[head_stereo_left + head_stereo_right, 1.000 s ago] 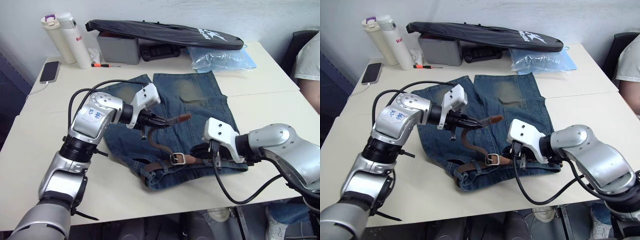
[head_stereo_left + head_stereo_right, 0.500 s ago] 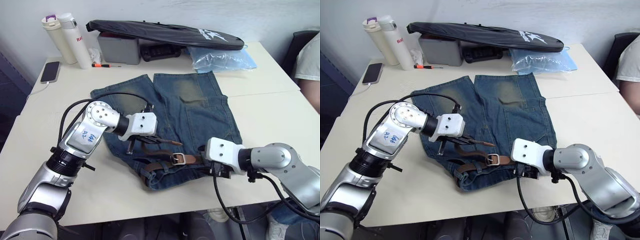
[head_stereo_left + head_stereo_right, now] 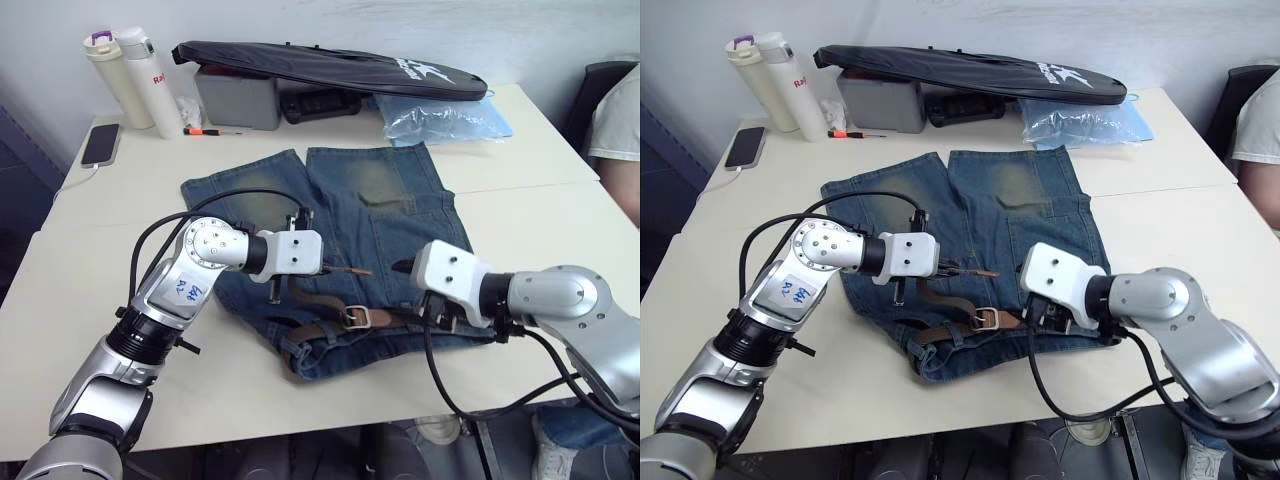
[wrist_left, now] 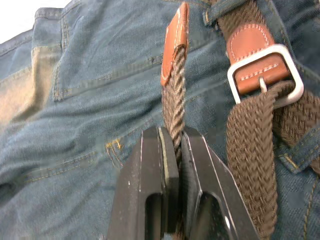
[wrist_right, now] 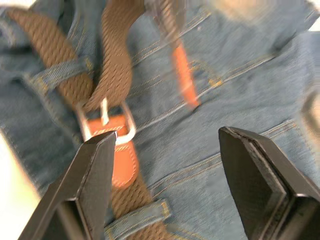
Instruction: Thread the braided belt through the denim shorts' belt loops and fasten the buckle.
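The denim shorts [image 3: 392, 215] lie flat on the table with the waistband toward me. The braided belt [image 3: 312, 299] runs along the waistband under belt loops [image 5: 58, 76], and its strap passes through the silver buckle [image 3: 356, 318]. My left gripper [image 4: 172, 136] is shut on the belt's free tail, just behind its leather tip [image 4: 175, 46], and holds it low over the shorts to the left of the buckle. My right gripper [image 5: 171, 144] hangs open above the waistband just right of the buckle [image 5: 106, 131], with nothing between its fingers.
At the table's back stand two bottles [image 3: 130, 75], a phone [image 3: 99, 142], a grey box [image 3: 235, 100], a long black bag [image 3: 330, 65] and a clear blue plastic bag [image 3: 440, 118]. A person's sleeve [image 3: 618, 110] shows at the right edge.
My left gripper has come down from its raised position with the belt tail and now holds it low, pointing toward the right. My right gripper dropped toward the front edge, then came back up beside the buckle.
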Motion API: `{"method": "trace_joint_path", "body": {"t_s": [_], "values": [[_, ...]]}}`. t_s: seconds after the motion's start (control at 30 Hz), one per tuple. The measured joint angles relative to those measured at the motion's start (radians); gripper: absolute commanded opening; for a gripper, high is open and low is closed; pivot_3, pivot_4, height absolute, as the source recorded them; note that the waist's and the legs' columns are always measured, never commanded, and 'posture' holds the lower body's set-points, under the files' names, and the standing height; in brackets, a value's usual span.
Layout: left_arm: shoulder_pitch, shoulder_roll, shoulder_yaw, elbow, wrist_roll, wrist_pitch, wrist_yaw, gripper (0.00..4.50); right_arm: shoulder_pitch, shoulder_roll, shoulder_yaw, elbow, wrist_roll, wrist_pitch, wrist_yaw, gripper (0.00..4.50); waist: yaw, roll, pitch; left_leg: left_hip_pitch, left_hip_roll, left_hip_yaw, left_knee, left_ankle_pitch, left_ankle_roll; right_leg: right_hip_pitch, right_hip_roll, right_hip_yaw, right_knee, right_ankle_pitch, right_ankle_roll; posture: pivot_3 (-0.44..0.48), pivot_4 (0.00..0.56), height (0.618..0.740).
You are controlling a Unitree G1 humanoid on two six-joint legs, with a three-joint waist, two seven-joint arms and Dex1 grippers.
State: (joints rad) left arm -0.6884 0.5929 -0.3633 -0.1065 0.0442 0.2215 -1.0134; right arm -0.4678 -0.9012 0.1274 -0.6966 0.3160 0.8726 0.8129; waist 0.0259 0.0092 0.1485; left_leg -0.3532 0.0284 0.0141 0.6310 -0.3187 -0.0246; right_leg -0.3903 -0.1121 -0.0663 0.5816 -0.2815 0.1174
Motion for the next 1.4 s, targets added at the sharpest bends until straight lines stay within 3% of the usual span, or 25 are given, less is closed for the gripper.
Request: {"method": "trace_joint_path", "body": {"t_s": [0.23, 0.33, 0.53, 0.57, 0.67, 0.7, 0.73, 0.77, 1.1, 1.2, 1.3, 1.33, 1.4], "values": [[-0.005, -0.033, -0.001, -0.002, 0.004, 0.018, 0.013, 0.0, -0.071, 0.039, 0.144, 0.081, -0.07, -0.054, -0.007, 3.45, -0.002, 0.0, 0.0, 0.0, 0.0, 0.0, 0.0, 0.001, 0.001, 0.0, 0.0, 0.0, 0.001, 0.0, 0.0, 0.0, 0.15, 0.74], [-0.006, -0.033, -0.001, 0.0, 0.005, 0.018, 0.013, 0.0, -0.08, 0.057, 0.165, 0.103, -0.091, -0.068, -0.008, 2.71, -0.001, 0.0, 0.0, 0.0, 0.0, 0.0, 0.001, 0.001, 0.001, 0.0, 0.0, 0.0, 0.002, 0.0, 0.0, 0.0, 0.15, 0.74], [-0.007, -0.034, 0.0, 0.0, -0.001, 0.044, 0.011, 0.0, -0.093, 0.09, 0.185, 0.121, -0.116, -0.093, -0.009, 0.26, 0.0, 0.0, 0.0, 0.0, 0.0, 0.001, 0.001, 0.001, 0.001, 0.0, 0.0, 0.0, 0.002, 0.0, 0.0, 0.0, 0.15, 0.74], [-0.007, -0.034, 0.003, 0.0, -0.004, 0.054, 0.01, 0.43, -0.093, 0.092, 0.187, 0.122, -0.119, -0.099, -0.008, 0.01, 0.0, 0.0, 0.0, 0.0, 0.0, 0.001, 0.001, 0.001, 0.001, 0.0, 0.0, 0.0, 0.002, 0.0, 0.0, 0.0, 0.15, 0.74], [-0.007, -0.041, 0.018, -0.001, -0.025, 0.092, 0.009, 1.51, -0.093, 0.096, 0.187, 0.131, -0.127, -0.11, -0.008, 0.0, -0.001, 0.0, 0.0, 0.0, 0.0, 0.0, 0.001, 0.001, 0.002, 0.0, 0.0, 0.0, 0.002, 0.0, 0.0, 0.0, 0.15, 0.74], [-0.007, -0.042, 0.022, -0.001, -0.031, 0.099, 0.008, 1.65, -0.093, 0.096, 0.187, 0.133, -0.128, -0.11, -0.008, 0.0, -0.001, 0.0, 0.0, 0.0, 0.0, 0.0, 0.001, 0.001, 0.002, 0.0, 0.0, 0.0, 0.002, 0.0, 0.0, 0.0, 0.15, 0.74], [-0.007, -0.042, 0.034, -0.002, -0.042, 0.114, 0.007, 2.26, -0.093, 0.096, 0.187, 0.143, -0.132, -0.111, -0.007, 0.0, -0.001, 0.0, 0.0, 0.0, 0.0, 0.0, 0.001, 0.001, 0.002, 0.0, 0.0, 0.0, 0.002, 0.0, 0.0, 0.0, 0.15, 0.74], [-0.009, -0.036, 0.039, -0.001, -0.04, 0.114, 0.008, 2.45, -0.093, 0.096, 0.187, 0.152, -0.137, -0.111, -0.004, 0.0, -0.001, 0.0, 0.0, 0.0, 0.0, 0.0, 0.001, 0.001, 0.002, 0.0, 0.0, 0.001, 0.002, 0.0, 0.0, 0.0, 0.15, 0.74], [-0.011, -0.007, 0.032, 0.039, -0.024, 0.097, 0.002, 2.45, -0.098, 0.096, 0.179, 0.153, -0.136, -0.106, 0.029, 0.0, -0.001, 0.0, 0.0, 0.0, 0.0, 0.001, 0.001, 0.001, 0.002, 0.0, 0.0, 0.001, 0.003, 0.0, 0.0, 0.0, 0.15, 0.74], [-0.013, -0.017, 0.03, 0.046, -0.024, 0.097, -0.005, 1.62, -0.098, 0.096, 0.178, 0.153, -0.135, -0.101, 0.029, 0.0, 0.0, 0.0, 0.0, 0.0, 0.0, 0.001, 0.001, 0.001, 0.001, 0.0, 0.0, 0.001, 0.003, 0.0, 0.0, 0.0, 0.15, 0.74], [-0.023, -0.035, 0.029, 0.062, -0.025, 0.097, -0.007, 0.34, -0.098, 0.096, 0.177, 0.148, -0.133, -0.087, 0.028, 0.0, 0.0, 0.0, 0.0, 0.0, 0.0, 0.001, 0.001, 0.001, 0.001, 0.0, 0.0, 0.001, 0.003, 0.0, 0.0, 0.0, 0.15, 0.74], [-0.026, -0.041, 0.029, 0.069, -0.026, 0.098, -0.008, 0.1, -0.098, 0.096, 0.173, 0.148, -0.132, -0.084, 0.026, 0.0, 0.0, 0.0, 0.0, 0.0, 0.0, 0.001, 0.002, 0.001, 0.001, 0.0, 0.0, 0.001, 0.003, 0.0, 0.0, 0.0, 0.15, 0.74], [-0.028, -0.051, 0.029, 0.079, -0.029, 0.104, -0.008, 0.1, -0.097, 0.096, 0.169, 0.148, -0.133, -0.077, 0.025, 0.0, -0.001, 0.0, 0.0, 0.0, 0.0, 0.001, 0.002, 0.001, 0.001, 0.0, 0.0, 0.001, 0.003, 0.0, 0.0, 0.0, 0.15, 0.74]]}}
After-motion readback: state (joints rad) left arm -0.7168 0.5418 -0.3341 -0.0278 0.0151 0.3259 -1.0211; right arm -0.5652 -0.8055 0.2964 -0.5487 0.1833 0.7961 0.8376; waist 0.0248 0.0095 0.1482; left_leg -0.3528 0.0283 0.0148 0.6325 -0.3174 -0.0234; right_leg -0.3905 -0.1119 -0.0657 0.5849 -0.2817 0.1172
